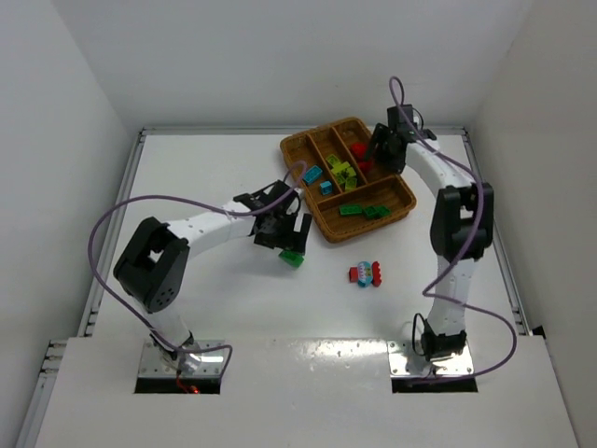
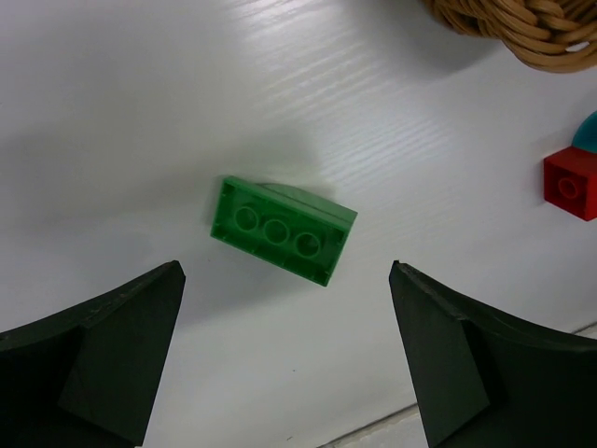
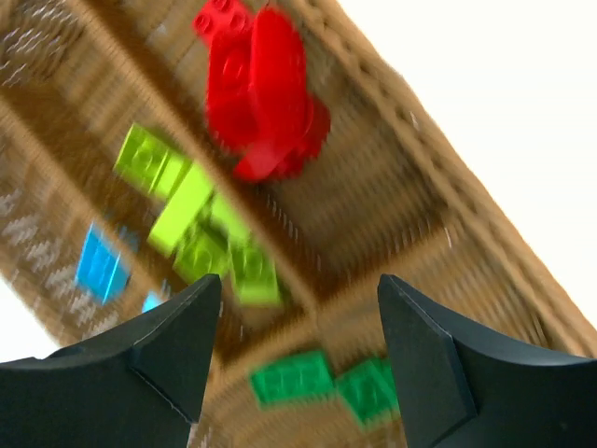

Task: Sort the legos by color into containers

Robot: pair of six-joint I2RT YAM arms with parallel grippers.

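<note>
Sorting looks mostly done: legos fill the tray by the bench's far edge. A green brick, under the released left end effector, and a red-cyan clump lie loose between tray and near edge. The right end effector hangs released over the tray.

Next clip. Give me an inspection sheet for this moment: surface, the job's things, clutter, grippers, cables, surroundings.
Surface: white table, glossy.
Job's things: wicker tray holds cyan legos, yellow-green legos and red legos in its three long sections, one color per section, and dark green legos in the crosswise one. A green brick and a red-and-cyan clump lie loose on the table.
Clutter: nothing seen.
Grippers: left gripper open, above the green brick, not touching it. Right gripper open, above the tray; its wrist view is blurred.
Cables: purple cables run in loose loops along each arm.
Surroundings: white walls on three sides.
</note>
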